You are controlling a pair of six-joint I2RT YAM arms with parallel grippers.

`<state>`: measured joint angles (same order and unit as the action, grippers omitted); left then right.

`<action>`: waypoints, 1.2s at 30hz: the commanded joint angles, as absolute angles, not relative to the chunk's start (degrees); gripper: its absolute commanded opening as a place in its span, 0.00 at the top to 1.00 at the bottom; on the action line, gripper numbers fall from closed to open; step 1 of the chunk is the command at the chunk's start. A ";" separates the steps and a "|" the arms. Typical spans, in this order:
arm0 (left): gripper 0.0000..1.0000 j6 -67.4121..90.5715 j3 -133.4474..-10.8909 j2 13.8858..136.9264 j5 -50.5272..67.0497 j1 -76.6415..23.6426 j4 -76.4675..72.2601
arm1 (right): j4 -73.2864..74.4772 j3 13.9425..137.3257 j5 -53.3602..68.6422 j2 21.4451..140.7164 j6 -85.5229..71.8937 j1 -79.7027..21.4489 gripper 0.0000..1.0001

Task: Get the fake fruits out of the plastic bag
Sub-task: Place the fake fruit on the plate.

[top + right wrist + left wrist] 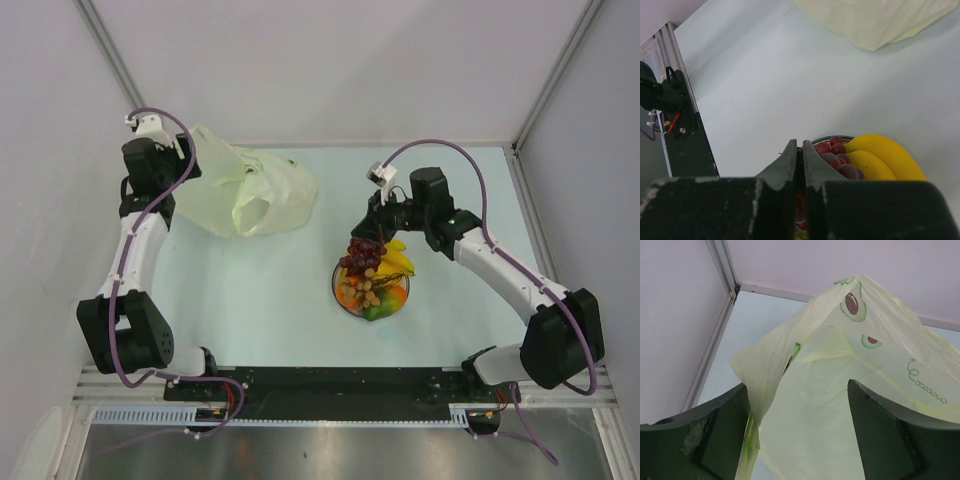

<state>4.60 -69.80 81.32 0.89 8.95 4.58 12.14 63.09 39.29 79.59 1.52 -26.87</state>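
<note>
the plastic bag (245,185) lies crumpled at the far left of the pale table (250,285), well apart from the plate (335,285). the left gripper (797,390) is at the bag with its fingers (720,435) spread wide. the thin bag sits in the gap between them, and a fold of it touches one finger. the fake fruits are piled on the plate near the middle of the table. the banana bunch (400,262), the grape bunch (365,253) and the brown cluster (369,291) all show there. the right gripper (799,145) hangs right over the grapes with its fingers pressed almost together. i cannot tell if it pinches the grape stem.
</note>
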 commanded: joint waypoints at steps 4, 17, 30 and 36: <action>0.19 5.54 -69.61 80.15 1.76 8.79 3.34 | 13.96 61.08 42.10 76.11 3.78 -26.46 0.96; 0.19 5.54 -69.26 80.42 2.20 8.53 3.08 | 15.99 59.59 41.75 75.24 4.75 -25.22 0.67; 0.20 5.98 -68.64 81.30 3.08 8.00 2.99 | 22.76 59.41 42.45 74.27 7.29 -23.47 0.45; 0.20 5.80 -68.38 81.65 3.60 7.47 3.25 | 25.84 57.40 42.54 72.16 8.70 -22.24 0.34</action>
